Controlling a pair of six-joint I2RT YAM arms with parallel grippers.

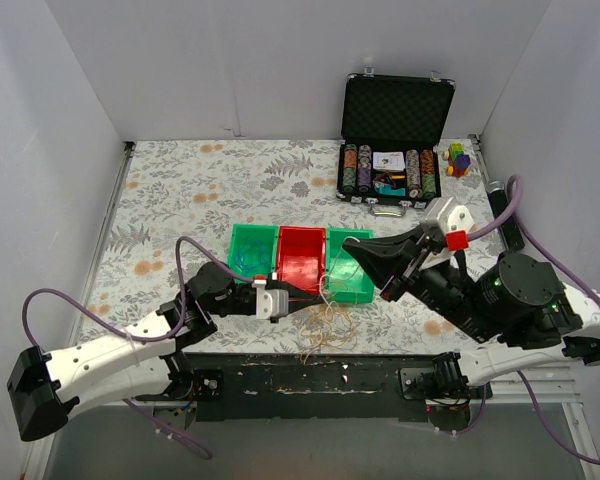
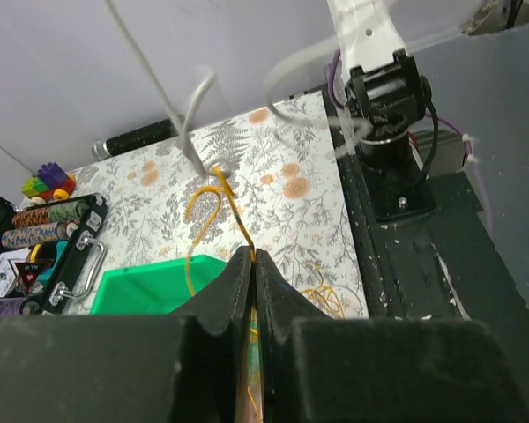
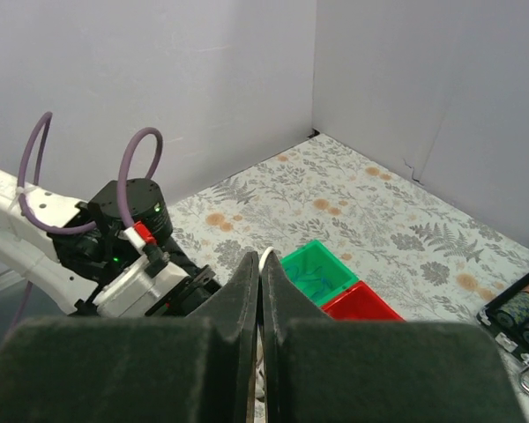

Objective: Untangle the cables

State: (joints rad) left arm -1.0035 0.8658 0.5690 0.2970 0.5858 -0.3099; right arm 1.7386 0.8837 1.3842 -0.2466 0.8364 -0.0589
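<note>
A loose tangle of thin yellow-orange cables (image 1: 325, 325) lies on the table's near edge in front of the bins. My left gripper (image 1: 298, 298) is held well above the table near the red bin's front right corner and shut on a yellow-orange cable (image 2: 213, 196) that loops up from its fingertips (image 2: 253, 256). A blurred white cable (image 2: 185, 123) hangs above it. My right gripper (image 1: 348, 241) is raised over the right green bin and shut on the white cable (image 3: 266, 257), which shows just at its tips. A teal-blue cable (image 3: 313, 275) lies in the left green bin (image 1: 252, 252).
A red bin (image 1: 300, 258) stands between the two green bins, the right one (image 1: 352, 270) under my right gripper. An open black case of poker chips (image 1: 390, 170), toy blocks (image 1: 458, 158) and a black cylinder (image 1: 505, 215) sit at the back right. White walls enclose the table.
</note>
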